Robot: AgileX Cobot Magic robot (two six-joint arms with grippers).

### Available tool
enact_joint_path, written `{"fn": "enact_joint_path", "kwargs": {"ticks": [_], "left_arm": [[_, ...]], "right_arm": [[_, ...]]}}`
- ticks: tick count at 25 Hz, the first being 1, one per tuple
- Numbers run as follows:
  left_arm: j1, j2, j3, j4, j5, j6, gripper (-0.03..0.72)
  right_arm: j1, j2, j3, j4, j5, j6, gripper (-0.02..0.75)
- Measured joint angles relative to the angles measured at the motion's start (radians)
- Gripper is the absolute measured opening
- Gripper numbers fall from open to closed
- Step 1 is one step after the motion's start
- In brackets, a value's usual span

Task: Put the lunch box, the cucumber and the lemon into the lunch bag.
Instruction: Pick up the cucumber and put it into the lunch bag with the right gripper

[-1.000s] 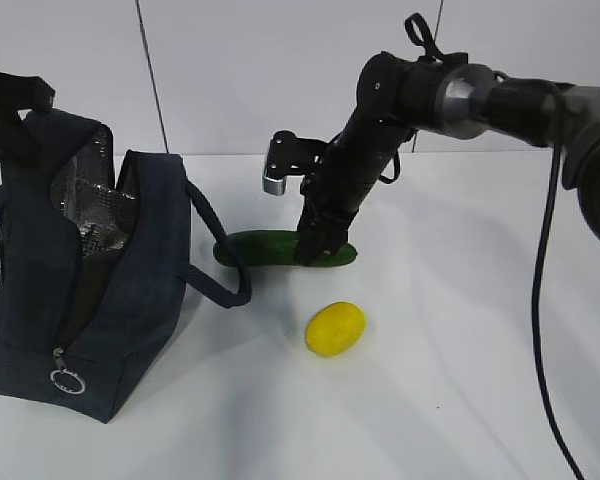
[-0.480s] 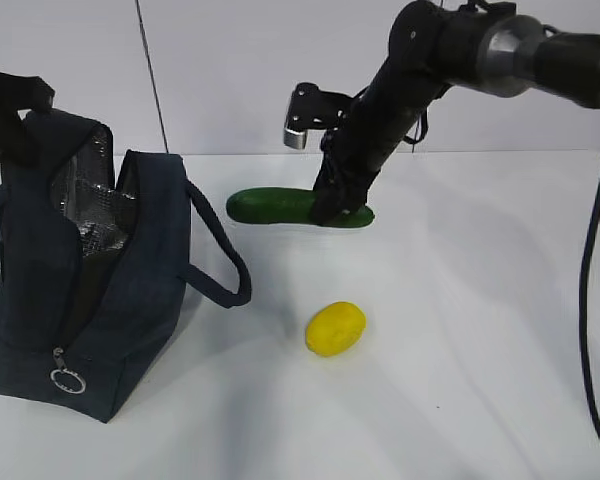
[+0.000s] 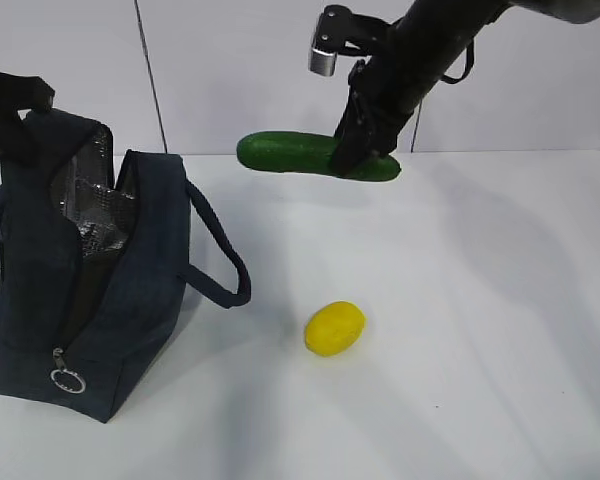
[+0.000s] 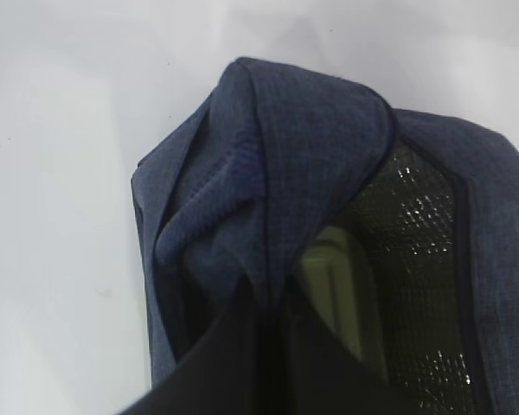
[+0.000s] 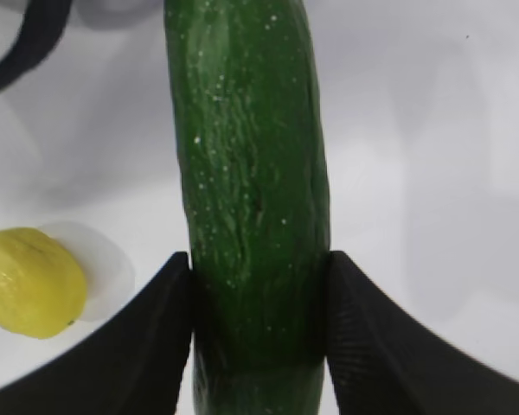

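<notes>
Right fingers clamped on cucumber near one end, lifted level. Stiff, glossy, likely slippery; off-centre hold could tip. Left fingers pinched shut on lunch bag rim.

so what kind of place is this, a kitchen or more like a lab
More likely a lab or test bench than a kitchen: a bare white table against plain white wall panels, with only a lunch bag, a lemon and a cucumber set out.
</notes>
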Motion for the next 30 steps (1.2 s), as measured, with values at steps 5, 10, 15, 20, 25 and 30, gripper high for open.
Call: {"fn": "enact_joint_path", "kwargs": {"ticks": [5,10,15,20,25,30], "left_arm": [[0.0,0.0,0.0,-0.006,0.0,0.0,-0.006],[0.0,0.0,0.0,-0.01,0.0,0.0,-0.006],[0.0,0.0,0.0,-0.014,0.0,0.0,-0.006],[0.0,0.0,0.0,-0.016,0.0,0.0,-0.006],[0.0,0.002,0.0,-0.02,-0.011,0.0,-0.006],[0.0,0.003,0.0,-0.04,-0.024,0.0,-0.006]], "right_arm": [[0.0,-0.049,0.0,0.036,0.003,0.133,0.363],[0.0,-0.1,0.0,0.111,0.007,0.453,0.363],[0.0,-0.11,0.0,0.201,0.01,0.813,0.363],[0.0,-0.11,0.0,0.371,0.011,0.9,0.363],[0.009,-0.11,0.0,0.49,0.011,1.036,0.362],[0.079,-0.116,0.0,0.329,0.011,1.257,0.362]]}}
